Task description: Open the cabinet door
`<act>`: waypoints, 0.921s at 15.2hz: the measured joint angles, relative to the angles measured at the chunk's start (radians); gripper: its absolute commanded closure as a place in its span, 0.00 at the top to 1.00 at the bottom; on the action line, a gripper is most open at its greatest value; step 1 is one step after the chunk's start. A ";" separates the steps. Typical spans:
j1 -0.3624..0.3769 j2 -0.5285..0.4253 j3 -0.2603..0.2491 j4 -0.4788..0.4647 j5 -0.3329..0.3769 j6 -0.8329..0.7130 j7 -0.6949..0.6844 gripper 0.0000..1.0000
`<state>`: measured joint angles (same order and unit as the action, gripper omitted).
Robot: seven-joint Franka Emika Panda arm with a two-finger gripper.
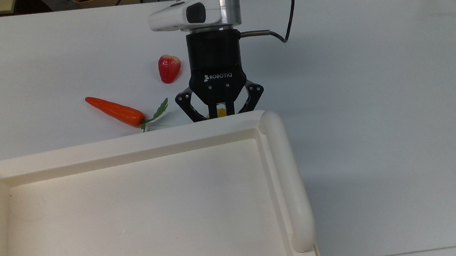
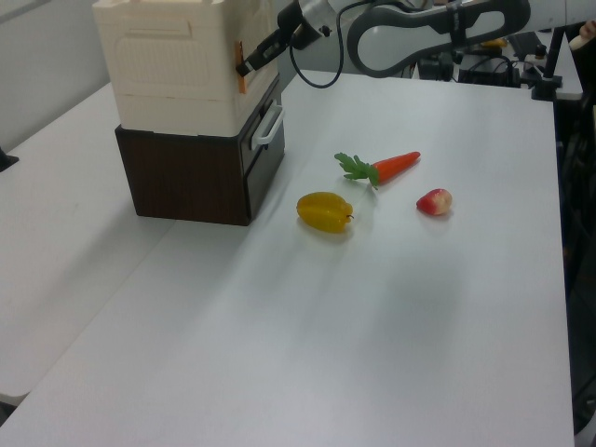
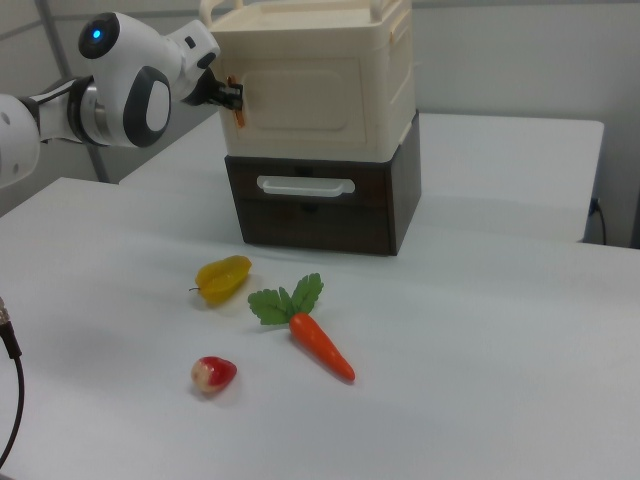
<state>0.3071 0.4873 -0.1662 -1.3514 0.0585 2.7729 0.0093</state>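
Note:
The cabinet (image 3: 390, 70) is a cream unit standing on a dark brown drawer box; its recessed top (image 1: 133, 144) takes up the lower part of the top view. The cabinet door (image 3: 300, 95) is the cream front panel, lying flat against the cabinet, with a small orange tab (image 3: 237, 112) at its edge on the right view's left. My gripper (image 3: 234, 101) reaches that edge and is shut on the tab. From above, the gripper (image 1: 220, 114) has its fingers drawn together, their tips dipping behind the cabinet's rim. In the left view the gripper (image 2: 244, 67) touches the cabinet's (image 2: 168, 56) front corner.
A carrot (image 1: 114, 110), a red fruit (image 1: 169, 68) and a yellow fruit (image 2: 324, 211) lie on the white table in front of the cabinet. The drawer box (image 3: 310, 225) below has a white handle. A thick rounded bar (image 1: 288, 180) runs along the cabinet top.

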 measured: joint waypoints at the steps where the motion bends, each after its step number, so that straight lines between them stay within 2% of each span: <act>1: 0.000 -0.001 0.000 -0.001 0.000 0.000 0.000 0.00; 6: 0.003 -0.034 0.000 -0.041 0.000 -0.019 0.000 0.00; 14: 0.000 -0.138 -0.007 -0.077 0.000 -0.267 -0.006 0.00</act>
<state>0.3068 0.3490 -0.1732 -1.4280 0.0581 2.5056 0.0036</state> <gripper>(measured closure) 0.859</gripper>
